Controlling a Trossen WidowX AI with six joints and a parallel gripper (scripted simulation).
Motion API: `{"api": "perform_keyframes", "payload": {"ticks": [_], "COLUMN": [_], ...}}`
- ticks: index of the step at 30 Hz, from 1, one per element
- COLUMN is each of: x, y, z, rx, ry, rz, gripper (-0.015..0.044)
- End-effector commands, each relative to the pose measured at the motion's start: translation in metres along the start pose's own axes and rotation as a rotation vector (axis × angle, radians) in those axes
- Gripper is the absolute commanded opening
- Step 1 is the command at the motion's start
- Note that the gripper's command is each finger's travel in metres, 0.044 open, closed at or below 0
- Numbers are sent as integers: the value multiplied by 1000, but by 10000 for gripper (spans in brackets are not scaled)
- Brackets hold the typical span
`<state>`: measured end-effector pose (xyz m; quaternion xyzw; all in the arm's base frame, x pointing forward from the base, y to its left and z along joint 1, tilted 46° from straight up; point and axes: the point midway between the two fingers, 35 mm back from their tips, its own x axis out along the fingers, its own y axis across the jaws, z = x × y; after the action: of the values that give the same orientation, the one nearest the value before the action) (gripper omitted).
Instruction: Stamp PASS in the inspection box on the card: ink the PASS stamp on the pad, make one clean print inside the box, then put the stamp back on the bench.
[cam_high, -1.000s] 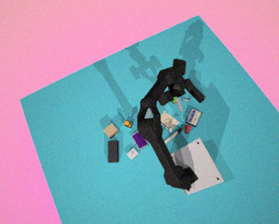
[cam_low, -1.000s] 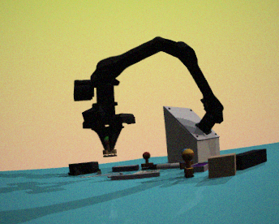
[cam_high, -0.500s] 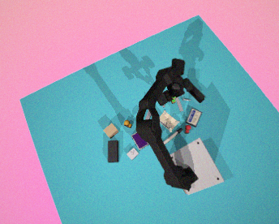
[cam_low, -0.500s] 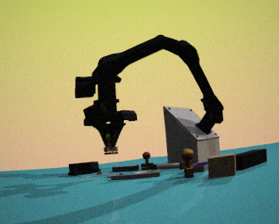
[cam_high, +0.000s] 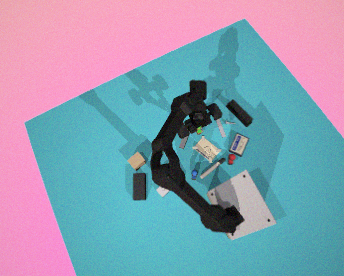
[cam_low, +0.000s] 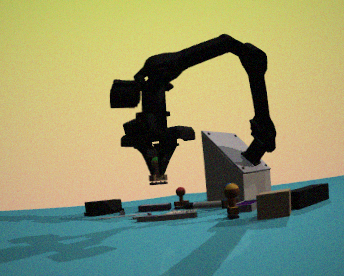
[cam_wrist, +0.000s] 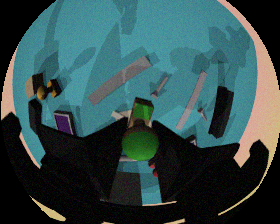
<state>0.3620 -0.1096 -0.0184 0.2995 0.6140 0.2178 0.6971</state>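
My fingers (cam_high: 199, 128) (cam_low: 158, 171) are clamped on the green-knobbed stamp (cam_high: 199, 131) (cam_low: 154, 160) (cam_wrist: 140, 145): smooth round green knob on top, brownish rectangular foot below with a green patch. It's upright, knob between my fingers' inner sides, foot poking out past the tips, well clear of the matte teal worktop (cam_high: 100, 225) (cam_low: 75, 240) (cam_wrist: 107, 30). Lettering on it: too small to read.

Cream sheet (cam_high: 207, 149), thin, uneven outline, dark marks; lies near my fingers, towards the arm's base. Can't make out a box or print on it.

Containers: purple pad (cam_low: 245, 203) (cam_wrist: 63, 124), flat, rectangular, purple surface inside a pale rim. Pale flat case (cam_high: 239, 144), dark-edged, blue patch on its face, beside the red-knobbed stamp (cam_high: 231, 159) (cam_low: 180, 191). Can't tell which is the right ink.

Others: orange-knobbed stamp (cam_low: 231, 190) (cam_wrist: 43, 92), standing near the tan block (cam_high: 137, 161) (cam_low: 274, 204), plain squared sides. Blue-topped piece (cam_high: 194, 173), small, beside a pale rod (cam_high: 212, 169) with a dark end. Long black block (cam_high: 239, 113) (cam_low: 103, 207) (cam_wrist: 221, 112), well apart from the tan one.
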Motion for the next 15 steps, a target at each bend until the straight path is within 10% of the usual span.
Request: {"api": "perform_keyframes", "payload": {"ticks": [1, 15], "x": [-1, -4], "y": [26, 92], "z": [-6, -29], "rx": [7, 8], "ry": [2, 2], "rz": [5, 7], "gripper": [0, 0]}}
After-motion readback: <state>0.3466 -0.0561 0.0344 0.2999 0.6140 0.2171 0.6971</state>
